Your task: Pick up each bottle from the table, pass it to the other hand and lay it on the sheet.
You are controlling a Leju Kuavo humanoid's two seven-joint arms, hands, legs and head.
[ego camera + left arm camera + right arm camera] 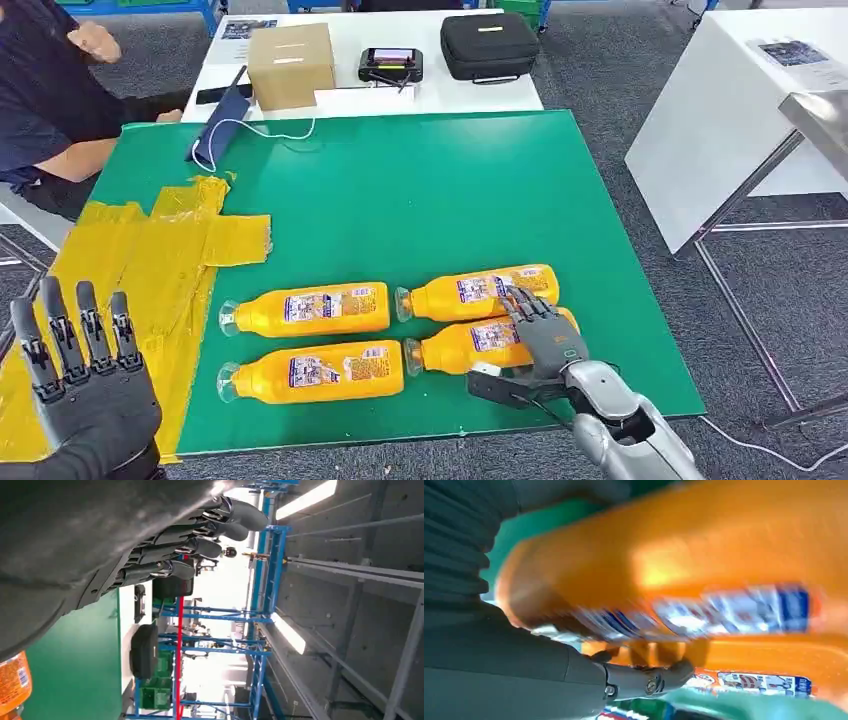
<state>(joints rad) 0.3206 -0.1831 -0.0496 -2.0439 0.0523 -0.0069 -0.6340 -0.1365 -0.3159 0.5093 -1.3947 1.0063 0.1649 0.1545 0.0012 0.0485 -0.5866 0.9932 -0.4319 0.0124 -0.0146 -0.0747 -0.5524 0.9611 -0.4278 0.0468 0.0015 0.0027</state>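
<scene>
Four orange bottles lie on the green mat (pixel 420 180) in two rows. My right hand (pixel 540 335) grips the near right bottle (pixel 462 347): the fingers (pixel 520 305) reach over it to the gap before the far right bottle (pixel 470 292), and the thumb presses its near side. This bottle lies on the mat and looks blurred and close in the right wrist view (pixel 684 565). The two left bottles (pixel 310 308) (pixel 320 372) lie free. My left hand (pixel 85 385) is raised over the yellow sheet (pixel 150 265), open, with its fingers (pixel 195 545) apart.
A person sits at the far left, arm (pixel 70 155) by the mat's corner. Behind the mat a white table holds a cardboard box (pixel 290 62), a controller (pixel 390 65) and a black case (pixel 490 45). A dark pouch (pixel 218 130) lies on the mat's far left edge.
</scene>
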